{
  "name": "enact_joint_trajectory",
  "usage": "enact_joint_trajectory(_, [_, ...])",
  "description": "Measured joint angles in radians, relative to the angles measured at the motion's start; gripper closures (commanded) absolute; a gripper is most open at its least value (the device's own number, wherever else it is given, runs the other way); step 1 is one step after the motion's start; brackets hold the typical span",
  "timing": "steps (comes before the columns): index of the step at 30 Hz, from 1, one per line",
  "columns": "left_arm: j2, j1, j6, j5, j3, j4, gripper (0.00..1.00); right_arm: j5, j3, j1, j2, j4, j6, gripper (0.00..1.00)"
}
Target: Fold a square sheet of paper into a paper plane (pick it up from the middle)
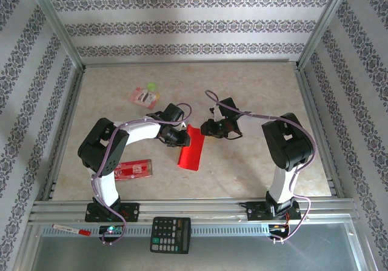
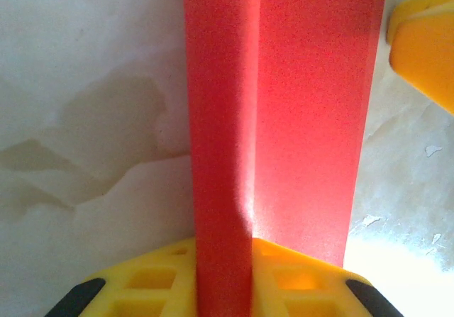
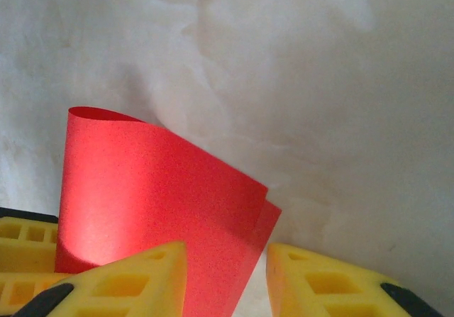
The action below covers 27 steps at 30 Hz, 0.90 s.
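The square sheet of paper is plain bright red and lies folded in half as a long strip at the table's middle. My left gripper is shut on its far left edge. In the left wrist view the paper runs up from between the yellow fingers of that gripper. My right gripper is at the strip's far right corner. In the right wrist view it stands open, with the curled double layer of the paper reaching into the gap beside its left finger.
A red rectangular packet with white print lies near the left arm. A pink packet and a small green item sit further back. A calculator and a marker rest on the front rail.
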State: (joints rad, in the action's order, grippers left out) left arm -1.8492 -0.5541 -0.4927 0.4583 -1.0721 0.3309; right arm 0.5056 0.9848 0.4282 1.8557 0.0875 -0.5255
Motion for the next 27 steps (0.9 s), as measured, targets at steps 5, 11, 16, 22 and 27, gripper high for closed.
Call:
enact_joint_trajectory(5, [-0.005,0.0,0.018,0.0,-0.01,0.012,0.77,0.001,0.012,0.0,0.007,0.013,-0.001,0.66])
enact_joint_trajectory(11, [-0.011,0.0,0.038,-0.003,-0.025,0.037,0.75,0.001,0.03,0.0,0.017,0.035,-0.003,0.67])
enact_joint_trajectory(16, [-0.015,0.0,0.04,-0.01,-0.031,0.043,0.74,0.001,0.033,0.0,0.019,0.04,-0.003,0.68])
enact_joint_trajectory(22, [-0.015,-0.002,0.013,-0.01,-0.03,0.036,0.71,0.001,0.033,0.0,0.019,0.04,-0.004,0.68])
enact_joint_trajectory(27, [-0.014,-0.002,-0.018,-0.01,-0.019,0.017,0.72,0.001,0.032,0.0,0.019,0.039,-0.019,0.68])
